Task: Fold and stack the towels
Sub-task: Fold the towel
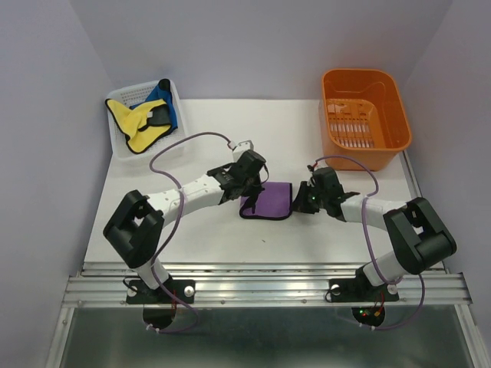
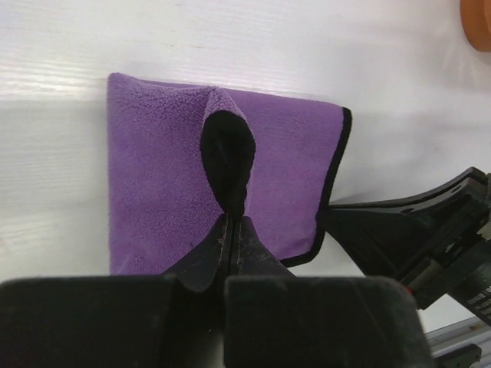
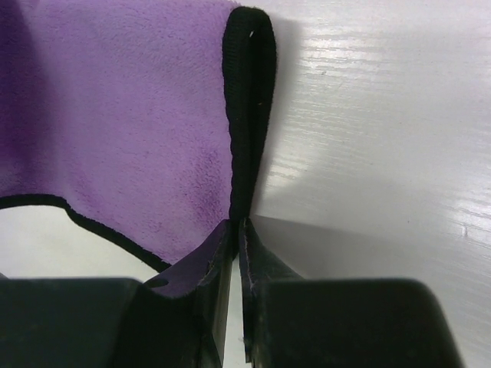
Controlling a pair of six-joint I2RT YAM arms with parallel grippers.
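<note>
A folded purple towel (image 1: 272,201) with dark edging lies flat in the middle of the table between both arms. My left gripper (image 1: 249,196) is shut on a raised pinch of its left edge; in the left wrist view the dark hem (image 2: 227,165) rises into the closed left gripper (image 2: 232,222) over the purple towel (image 2: 161,176). My right gripper (image 1: 298,201) is shut on the towel's right edge. In the right wrist view, the dark hem (image 3: 247,107) runs up from the right gripper (image 3: 239,224) beside the purple towel (image 3: 123,115). A yellow towel (image 1: 138,123) and a blue towel (image 1: 164,98) lie bunched in the basket.
A white mesh basket (image 1: 132,92) stands at the back left. An orange plastic bin (image 1: 399,107) sits at the back right. The right arm's gripper body (image 2: 418,234) shows just right of the towel in the left wrist view.
</note>
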